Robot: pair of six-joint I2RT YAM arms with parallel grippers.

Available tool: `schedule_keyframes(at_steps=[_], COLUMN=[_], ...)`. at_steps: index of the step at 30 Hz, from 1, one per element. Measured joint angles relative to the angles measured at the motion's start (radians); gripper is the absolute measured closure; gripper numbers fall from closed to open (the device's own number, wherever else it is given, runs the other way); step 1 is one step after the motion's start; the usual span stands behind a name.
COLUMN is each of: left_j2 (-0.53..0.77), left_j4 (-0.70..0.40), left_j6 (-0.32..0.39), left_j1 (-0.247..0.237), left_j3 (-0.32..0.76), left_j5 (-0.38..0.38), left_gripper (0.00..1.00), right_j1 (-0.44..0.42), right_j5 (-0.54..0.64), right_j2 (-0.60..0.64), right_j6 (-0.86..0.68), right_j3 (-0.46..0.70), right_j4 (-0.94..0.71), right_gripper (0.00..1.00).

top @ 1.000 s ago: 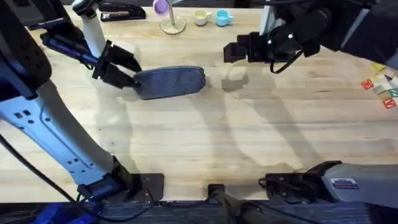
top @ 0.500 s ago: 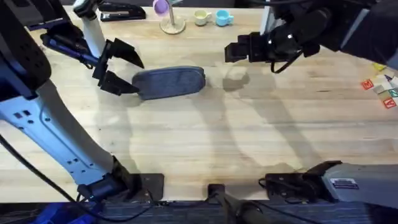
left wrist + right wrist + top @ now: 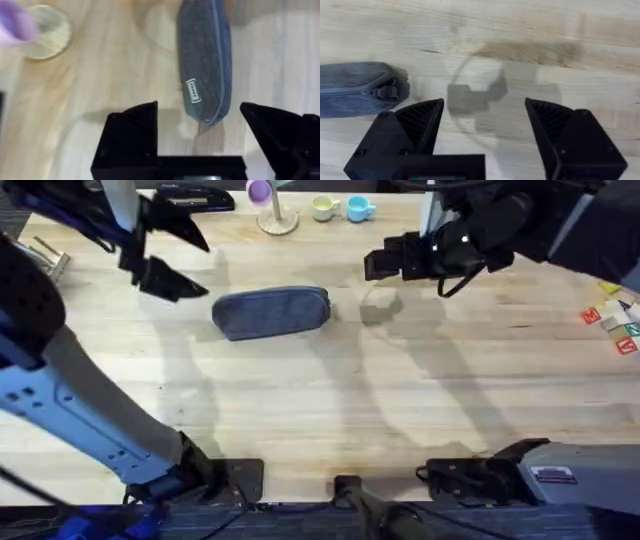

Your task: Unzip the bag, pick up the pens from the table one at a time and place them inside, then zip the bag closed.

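Observation:
The blue-grey bag [image 3: 272,312] lies flat on the table [image 3: 330,410] with its long side across the view. Its zipper line looks closed, and the pull [image 3: 385,92] sits at the end nearest my right arm. My left gripper [image 3: 168,252] hangs open above and behind the bag's left end, apart from it. In the left wrist view the bag [image 3: 205,65] stretches away beyond the open gripper [image 3: 200,132]. My right gripper [image 3: 372,266] hovers open to the right of the bag, holding nothing. The right wrist view has that bag end [image 3: 357,89] beside the open gripper [image 3: 485,117]. The pens are out of view.
Along the far edge stand a black stapler [image 3: 195,197], a wooden stand with a purple top [image 3: 272,212], a pale cup [image 3: 323,208] and a blue cup [image 3: 360,208]. Coloured cards [image 3: 618,320] lie at the right edge.
My left gripper opened, let go of the bag's left end and drew away up and to the back left. The bag and the right arm stayed put.

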Motion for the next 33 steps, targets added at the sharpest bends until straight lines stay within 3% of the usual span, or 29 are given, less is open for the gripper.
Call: schedule_keyframes(at_steps=[4,7,14,19,23,28,33], left_j2=[-0.076,-0.124,-0.192,-0.21,-0.212,-0.212,-0.212], left_j4=[0.059,0.122,0.171,0.141,0.106,0.081,0.082], left_j6=[-0.162,-0.327,-0.785,-1.036,-1.22,-1.438,-1.531], left_j1=[-0.022,-0.062,-0.217,-0.314,-0.348,-0.348,-0.349], left_j3=[0.024,0.028,0.029,0.029,0.029,0.029,0.029], left_j5=[-0.042,-0.105,-0.357,-0.495,-0.539,-0.542,-0.533], left_gripper=[0.004,0.004,0.005,0.005,0.005,0.005,0.006], right_j1=[0.0,0.0,0.0,0.0,0.0,0.0,0.0], right_j5=[0.0,0.0,0.0,0.001,0.003,0.003,0.003], right_j2=[0.0,0.0,-0.001,-0.035,-0.094,-0.155,-0.197], right_j6=[-0.002,-0.007,-0.011,-0.011,-0.011,-0.011,-0.011], right_j3=[0.0,0.0,0.0,0.0,0.0,0.0,0.0], right_j4=[0.0,0.0,-0.001,-0.003,-0.003,-0.003,-0.003], right_gripper=[0.004,0.005,0.005,0.005,0.005,0.005,0.005])
